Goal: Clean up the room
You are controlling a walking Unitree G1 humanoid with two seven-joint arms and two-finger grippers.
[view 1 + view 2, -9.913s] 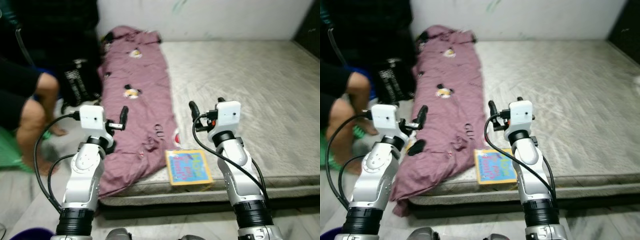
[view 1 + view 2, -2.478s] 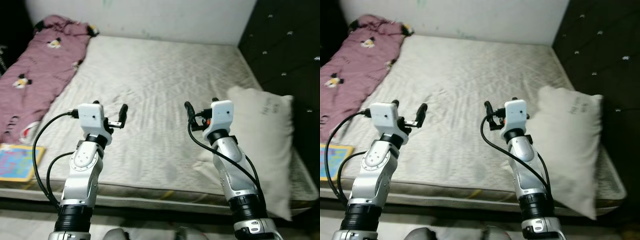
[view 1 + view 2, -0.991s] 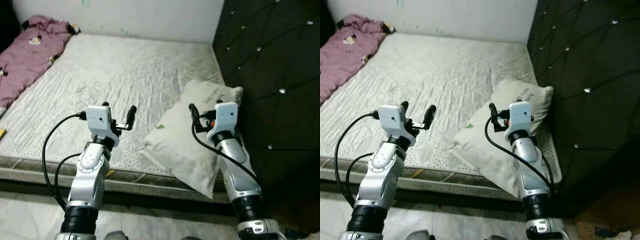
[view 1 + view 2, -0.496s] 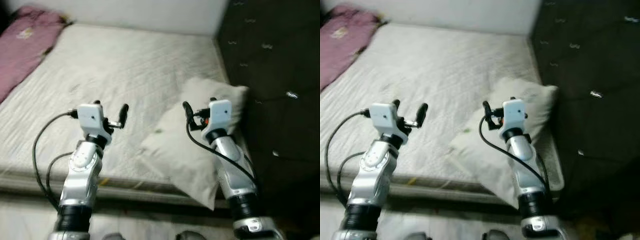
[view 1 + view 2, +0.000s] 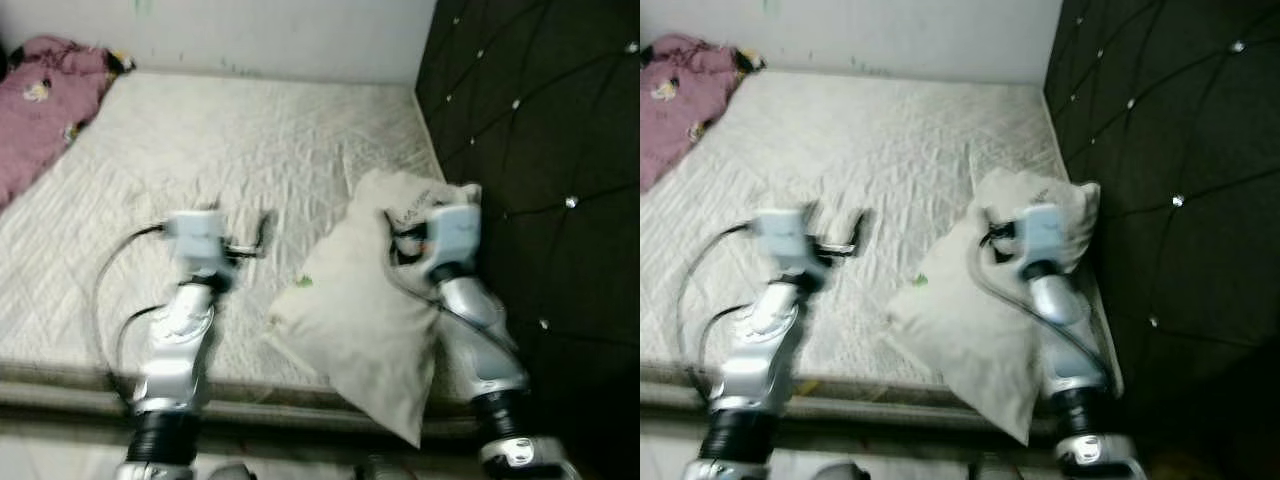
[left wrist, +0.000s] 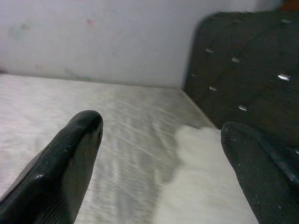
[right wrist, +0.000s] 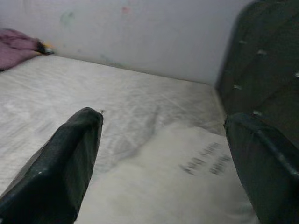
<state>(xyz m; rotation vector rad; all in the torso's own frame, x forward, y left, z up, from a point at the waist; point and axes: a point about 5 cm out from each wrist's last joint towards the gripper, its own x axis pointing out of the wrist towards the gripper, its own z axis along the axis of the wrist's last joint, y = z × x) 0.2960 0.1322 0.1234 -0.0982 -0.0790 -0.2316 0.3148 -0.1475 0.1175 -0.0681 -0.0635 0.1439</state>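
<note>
Right wrist view: pillow [image 7: 187, 186] between fingers [image 7: 70, 158]

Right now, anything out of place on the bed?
Yes. The pillow lies skewed, one corner hanging past the mattress edge near the headboard. A purple blanket sits bunched at the far left corner.

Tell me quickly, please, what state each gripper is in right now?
Left gripper: open, empty, above the mattress.
Right gripper: open, empty, over the pillow.
</note>
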